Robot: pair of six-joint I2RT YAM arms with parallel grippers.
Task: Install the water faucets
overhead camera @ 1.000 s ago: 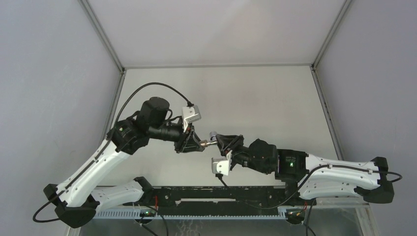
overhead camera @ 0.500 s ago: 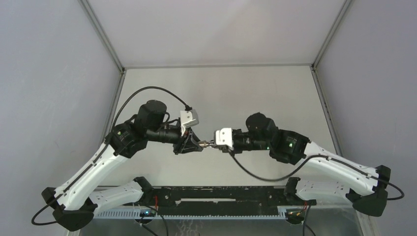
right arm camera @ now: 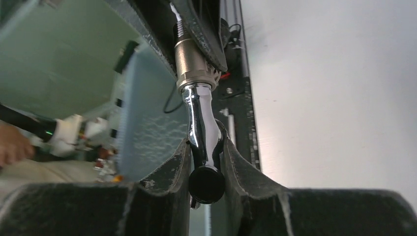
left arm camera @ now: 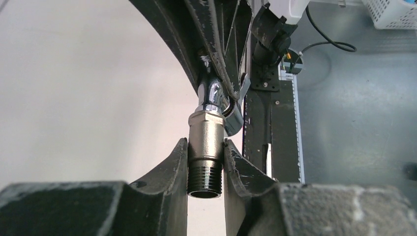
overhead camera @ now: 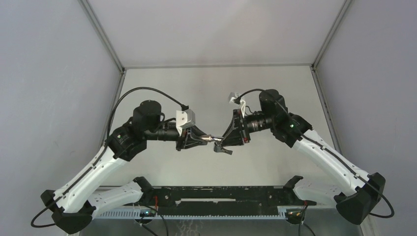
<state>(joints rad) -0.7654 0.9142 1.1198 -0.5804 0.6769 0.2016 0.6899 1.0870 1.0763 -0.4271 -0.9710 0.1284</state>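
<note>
Looking steeply down over the whole table (overhead camera: 275,93) from above and behind the arm bases (overhead camera: 71,214) in top external; peering at very close range from opposite ends at the joined faucet (left arm camera: 205,142) in left wrist and right wrist, sharing that one spot with the overhead view.

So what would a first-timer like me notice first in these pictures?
The left gripper and right gripper meet nose to nose above the pale table. Between them hangs one tiny faucet: the left clamps its dull-grey threaded stub, the right its shiny chrome tap piece.
</note>
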